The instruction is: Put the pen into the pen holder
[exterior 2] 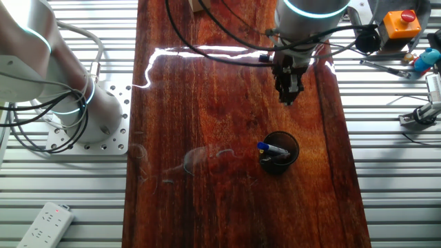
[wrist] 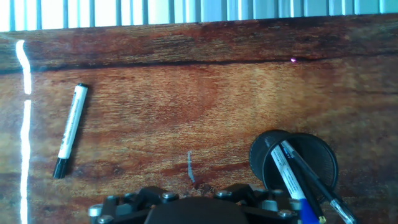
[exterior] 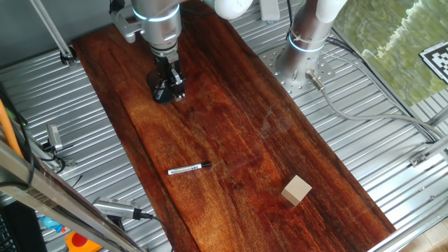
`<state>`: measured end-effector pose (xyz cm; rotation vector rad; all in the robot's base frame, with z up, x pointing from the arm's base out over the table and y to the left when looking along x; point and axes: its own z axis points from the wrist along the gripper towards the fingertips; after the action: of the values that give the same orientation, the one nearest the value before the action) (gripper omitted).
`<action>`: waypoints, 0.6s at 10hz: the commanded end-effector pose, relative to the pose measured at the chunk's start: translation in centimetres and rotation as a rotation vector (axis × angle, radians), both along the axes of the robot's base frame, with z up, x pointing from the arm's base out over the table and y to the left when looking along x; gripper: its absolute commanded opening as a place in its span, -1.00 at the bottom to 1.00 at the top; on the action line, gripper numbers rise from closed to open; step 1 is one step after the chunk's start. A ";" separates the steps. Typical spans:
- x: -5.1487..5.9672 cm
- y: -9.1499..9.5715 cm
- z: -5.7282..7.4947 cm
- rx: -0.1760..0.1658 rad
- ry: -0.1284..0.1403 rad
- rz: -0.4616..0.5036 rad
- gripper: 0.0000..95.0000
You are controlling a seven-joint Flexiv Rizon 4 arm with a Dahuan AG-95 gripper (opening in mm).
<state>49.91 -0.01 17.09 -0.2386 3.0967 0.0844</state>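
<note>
the pen lies flat on the brown wooden table, all by itself, with its black tip pointing toward the wooden block. the block sits well apart from it. in the hand view the pen lies off to the left. the pen holder stands up on the table, far from the pen, with a blue-capped pen and other pens inside it. the gripper hangs near the holder, not touching it. it holds nothing. i cannot tell if its fingers are closed.
</note>
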 end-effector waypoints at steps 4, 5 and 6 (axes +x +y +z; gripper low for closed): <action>0.1 0.0 -0.1 0.002 -0.002 0.004 -1.00; 0.1 0.0 -0.1 0.003 -0.002 0.001 -1.00; 0.1 0.0 -0.1 0.003 -0.002 0.001 -1.00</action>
<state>49.99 0.02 17.03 -0.2387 3.0941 0.0890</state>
